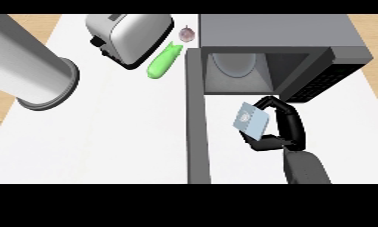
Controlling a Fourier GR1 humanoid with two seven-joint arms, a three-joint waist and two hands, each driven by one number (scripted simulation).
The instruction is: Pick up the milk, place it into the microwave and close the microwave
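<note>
One milk carton in right hand

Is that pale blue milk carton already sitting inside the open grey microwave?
No, the pale blue milk carton is held in the black right hand, in front of the open grey microwave, outside its cavity.

Pale blue milk carton – tilted, before the microwave – its door swung open

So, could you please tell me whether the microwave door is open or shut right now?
Open: the microwave door swings out toward the view's lower edge, exposing the cavity and its plate.
</note>
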